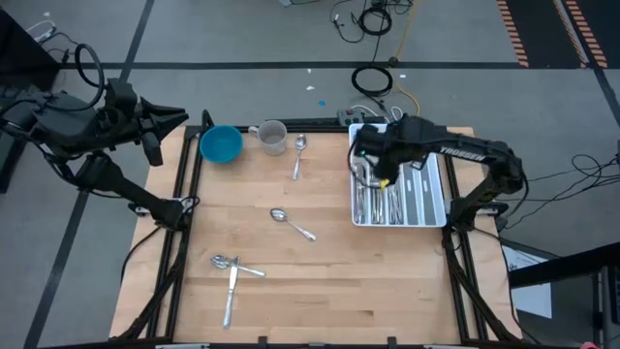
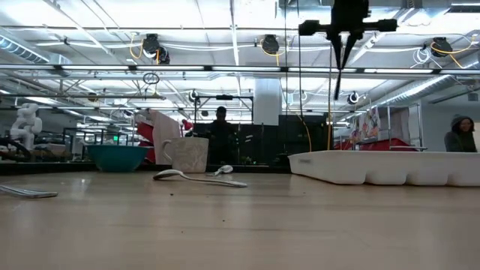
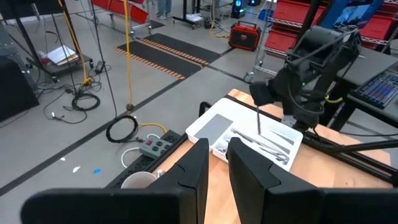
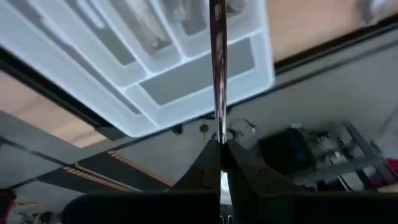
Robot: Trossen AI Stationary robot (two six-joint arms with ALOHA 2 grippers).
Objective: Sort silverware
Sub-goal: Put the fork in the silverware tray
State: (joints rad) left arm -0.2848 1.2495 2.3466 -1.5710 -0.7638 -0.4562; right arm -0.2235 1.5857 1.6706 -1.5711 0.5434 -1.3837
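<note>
Right hand (image 4: pixel 219 149) clamped shut, pointing down; left hand (image 3: pixel 214 163) slightly parted, raised aside

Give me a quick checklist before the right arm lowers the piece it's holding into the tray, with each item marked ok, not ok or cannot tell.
1. Right gripper jaws shut on a slim piece of silverware: ok.
2. Piece hangs straight down over the white tray: ok.
3. Which kind of piece it is, so which compartment suits it: cannot tell.
4. Piece's tip clear above the tray's rim in the low view: ok.
5. Left gripper parked off the table's far left corner, away from the tray: ok.
6. Silverware left on the table, such as the spoon at mid-table, well clear of the tray: ok.
</note>
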